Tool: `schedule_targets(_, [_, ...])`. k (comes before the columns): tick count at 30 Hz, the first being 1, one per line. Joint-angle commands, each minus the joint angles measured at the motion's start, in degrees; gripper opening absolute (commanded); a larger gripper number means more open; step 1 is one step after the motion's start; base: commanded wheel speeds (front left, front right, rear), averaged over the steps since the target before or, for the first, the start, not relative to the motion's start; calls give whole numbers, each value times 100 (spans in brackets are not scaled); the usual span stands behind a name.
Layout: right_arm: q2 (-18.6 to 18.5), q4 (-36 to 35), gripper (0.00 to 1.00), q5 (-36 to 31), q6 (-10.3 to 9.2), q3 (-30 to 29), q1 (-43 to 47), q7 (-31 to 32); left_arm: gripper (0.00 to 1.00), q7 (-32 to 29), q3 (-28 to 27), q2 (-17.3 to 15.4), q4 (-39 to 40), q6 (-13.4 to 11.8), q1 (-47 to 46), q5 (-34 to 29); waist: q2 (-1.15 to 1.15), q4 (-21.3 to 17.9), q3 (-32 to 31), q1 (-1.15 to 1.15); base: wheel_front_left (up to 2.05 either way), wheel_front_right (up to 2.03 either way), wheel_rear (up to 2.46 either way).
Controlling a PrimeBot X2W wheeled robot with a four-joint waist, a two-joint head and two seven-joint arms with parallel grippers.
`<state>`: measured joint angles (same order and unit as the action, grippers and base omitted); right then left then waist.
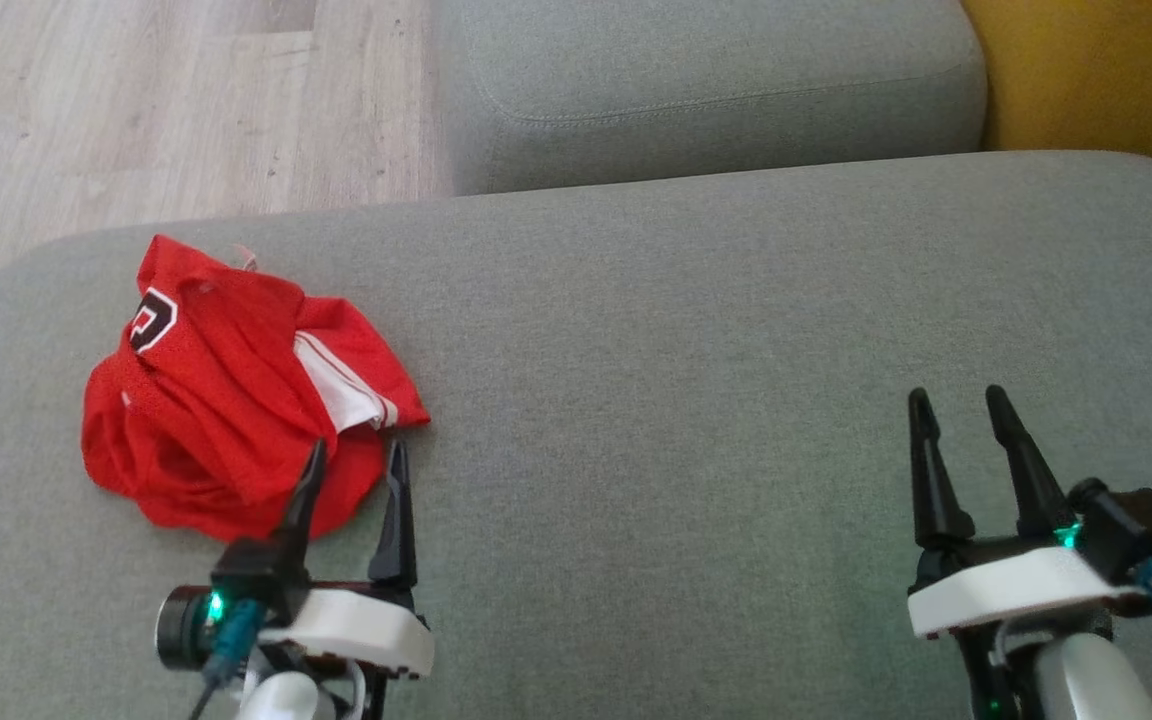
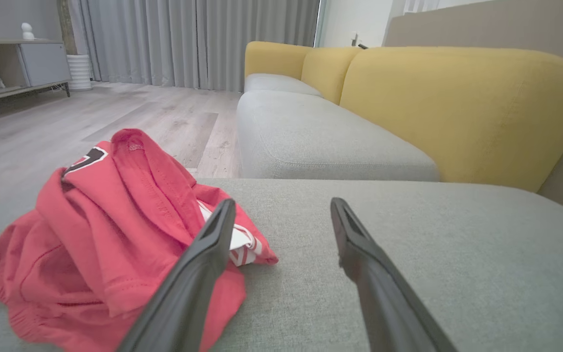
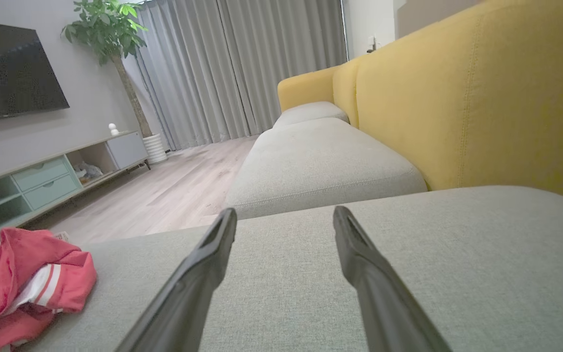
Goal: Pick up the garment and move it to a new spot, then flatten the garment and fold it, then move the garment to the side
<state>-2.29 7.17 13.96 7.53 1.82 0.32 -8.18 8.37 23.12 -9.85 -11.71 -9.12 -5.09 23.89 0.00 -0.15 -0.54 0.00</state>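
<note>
- A red garment (image 1: 236,390), with a white striped panel and a black-and-white emblem, lies crumpled in a heap on the left part of a wide grey sofa seat (image 1: 696,350).
- The left gripper (image 1: 357,447) hovers at the near right edge of the heap. Its jaws are spread wide and grasp nothing. One finger overlaps the red cloth and the other is over bare cushion just right of it. Whether the finger touches the cloth cannot be told.
- The right gripper (image 1: 957,394) hangs over bare cushion at the near right, well apart from the garment. Its jaws are likewise released and empty.
- Beyond the seat sits a second grey cushion (image 1: 706,90), with a yellow backrest (image 1: 1096,70) to its right.
- Pale wooden floor (image 1: 136,100) fills the far left.
- The wrist views show grey curtains (image 2: 188,44), a leafy plant (image 3: 105,29) and a dark wall screen (image 3: 12,68) across the room.
</note>
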Motion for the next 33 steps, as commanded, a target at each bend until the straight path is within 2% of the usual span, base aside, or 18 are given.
schedule_targets(1, [-46,-250,100,-271,-3,161,-155,-103,100,82,-24,-129,129,-65,-365,-218,0,3,0,0,0,0,0])
schedule_targets(9, [-49,-281,100,-1035,-3,265,-150,-238,100,218,298,-213,23,-318,-503,-670,0,8,6,0,0,0,0])
schedule_targets(13, [-50,-301,100,-1068,-4,303,-139,-306,100,286,209,-78,155,-289,-466,-459,0,18,12,0,0,0,0])
schedule_targets(17, [-51,-277,100,-876,-4,264,-98,-357,100,337,15,28,322,-162,-364,-290,0,24,13,0,0,0,0])
schedule_targets(22, [-53,-210,100,-482,-4,233,-29,-441,100,421,-172,157,361,146,-203,-348,0,35,1,0,0,0,0])
schedule_targets(25, [-55,-138,100,-488,-4,253,10,-509,100,489,-369,322,273,425,-89,-384,0,23,-15,0,0,0,0])
schedule_targets(33, [-58,90,100,-548,-4,288,40,-644,100,625,-737,565,59,771,78,-690,0,-29,-41,0,0,0,0])
